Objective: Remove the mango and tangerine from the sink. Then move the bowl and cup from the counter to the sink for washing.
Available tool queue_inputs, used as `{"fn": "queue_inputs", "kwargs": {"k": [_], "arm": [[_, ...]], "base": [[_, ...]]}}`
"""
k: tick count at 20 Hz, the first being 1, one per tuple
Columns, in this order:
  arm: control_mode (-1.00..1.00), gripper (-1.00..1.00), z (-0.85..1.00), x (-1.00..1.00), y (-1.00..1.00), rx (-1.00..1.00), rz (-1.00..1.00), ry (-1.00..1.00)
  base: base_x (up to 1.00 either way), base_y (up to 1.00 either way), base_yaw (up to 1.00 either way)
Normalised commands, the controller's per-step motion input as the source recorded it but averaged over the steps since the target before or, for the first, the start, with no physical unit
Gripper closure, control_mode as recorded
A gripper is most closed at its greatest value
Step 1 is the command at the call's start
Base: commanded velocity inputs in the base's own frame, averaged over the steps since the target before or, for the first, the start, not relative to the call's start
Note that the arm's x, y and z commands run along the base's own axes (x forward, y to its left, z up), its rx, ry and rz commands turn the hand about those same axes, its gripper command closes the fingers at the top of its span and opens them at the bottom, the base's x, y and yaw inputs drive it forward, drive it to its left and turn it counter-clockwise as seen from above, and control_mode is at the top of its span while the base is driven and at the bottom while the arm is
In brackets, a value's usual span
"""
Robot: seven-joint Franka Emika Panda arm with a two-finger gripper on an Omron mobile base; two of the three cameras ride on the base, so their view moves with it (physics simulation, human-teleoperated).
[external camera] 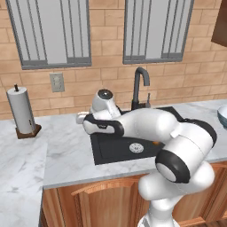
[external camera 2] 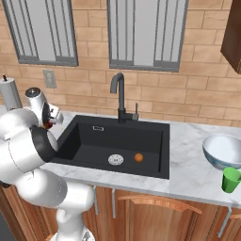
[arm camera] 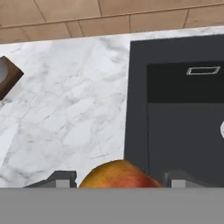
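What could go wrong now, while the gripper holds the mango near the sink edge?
1. The gripper holds the mango right above the sink rim; released here, it may roll back into the basin instead of staying on the counter.
2. The tangerine lies beside the drain, so a later grasp may be awkward.

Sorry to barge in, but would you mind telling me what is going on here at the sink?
The robot's gripper holds the mango between its fingers, over the counter just left of the sink. The tangerine lies in the basin beside the drain. The bowl and the green cup wait on the counter to the right of the sink, untouched.
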Motion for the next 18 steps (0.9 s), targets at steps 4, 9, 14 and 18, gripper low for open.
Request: {"fn": "queue_inputs", "kwargs": {"k": [4,9,14,18], "arm": [[-1.00,1.00,-0.02,0.00,0.37,0.01,0.08,-0.01],[-1.00,1.00,-0.07,0.00,0.30,0.01,0.06,0.03],[-1.00,1.00,-0.16,0.00,0.26,0.00,0.03,0.02],[-1.00,1.00,-0.20,-0.01,0.24,0.00,0.00,0.00]], "base": [[0.00,0.00,0.00],[0.00,0.00,0.00],[0.00,0.00,0.00],[0.00,0.00,0.00]]}}
